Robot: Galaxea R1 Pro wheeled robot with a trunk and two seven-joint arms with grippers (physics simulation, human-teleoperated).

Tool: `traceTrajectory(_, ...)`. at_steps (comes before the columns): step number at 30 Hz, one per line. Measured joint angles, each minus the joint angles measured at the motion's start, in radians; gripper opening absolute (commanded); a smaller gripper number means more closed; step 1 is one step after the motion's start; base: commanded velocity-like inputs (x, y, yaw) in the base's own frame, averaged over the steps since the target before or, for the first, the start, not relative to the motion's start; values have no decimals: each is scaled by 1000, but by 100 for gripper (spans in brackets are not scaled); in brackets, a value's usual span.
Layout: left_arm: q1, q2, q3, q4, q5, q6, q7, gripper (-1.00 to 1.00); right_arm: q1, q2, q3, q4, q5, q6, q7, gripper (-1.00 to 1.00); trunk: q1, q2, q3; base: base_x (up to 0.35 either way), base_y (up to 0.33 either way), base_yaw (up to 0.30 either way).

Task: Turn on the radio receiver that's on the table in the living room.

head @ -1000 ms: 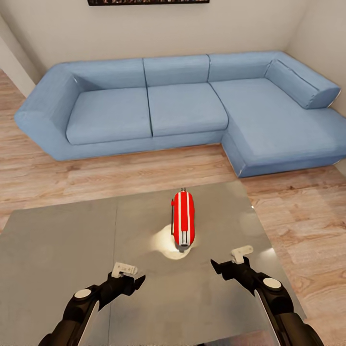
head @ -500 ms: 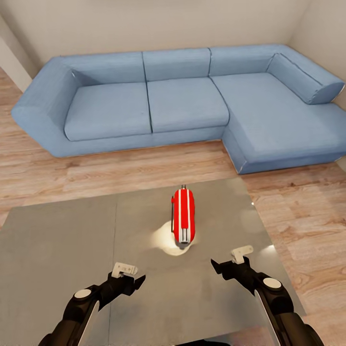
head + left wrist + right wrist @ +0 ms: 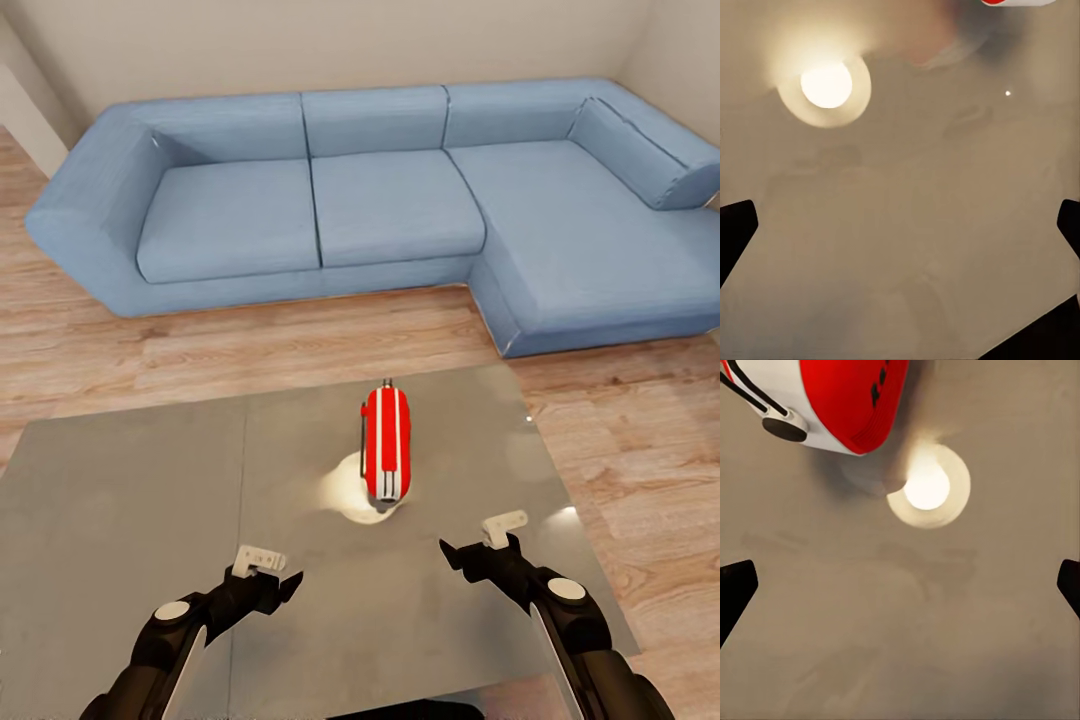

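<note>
The red radio receiver (image 3: 386, 443) with white stripes lies lengthwise near the middle of the glossy grey table (image 3: 140, 500), its white end cap facing me. Over the table's near part, my left gripper (image 3: 276, 576) hovers short of the radio and to its left, open and empty. My right gripper (image 3: 476, 550) hangs open to the radio's near right, apart from it. In the right wrist view the radio's end (image 3: 832, 397) shows beyond the spread fingers (image 3: 735, 585). A sliver of the radio (image 3: 1020, 2) sits at the left wrist view's edge, past its wide fingers (image 3: 735, 229).
A big blue L-shaped sofa (image 3: 320, 210) stands beyond the table across a strip of light wood floor (image 3: 250, 350), against beige walls. A bright lamp reflection (image 3: 350, 495) glares on the tabletop beside the radio. The table's right edge (image 3: 590, 560) runs close to my right arm.
The whole picture has shifted, so the camera has moved: the sofa sits higher and the wall picture has left the view. The radio and both grippers keep their places.
</note>
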Motion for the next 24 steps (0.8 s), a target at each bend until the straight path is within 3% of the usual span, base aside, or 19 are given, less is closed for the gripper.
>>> traceTrajectory(6,0,0,0,0,3,0,-3,100,0,0,0,0,0,0,0,100,0,0,-10,0,0,60)
traceTrajectory(12,0,1,0,0,1,-2,-70,100,0,0,0,0,0,-1,1,100,0,0,-17,0,0,27)
traceTrajectory(20,0,1,0,0,0,-3,-74,100,0,0,-1,0,0,-2,1,100,0,0,-18,0,0,-1)
traceTrajectory(24,0,1,0,0,0,-3,-75,100,0,2,-5,0,0,0,-9,100,0,0,-19,0,0,-184)
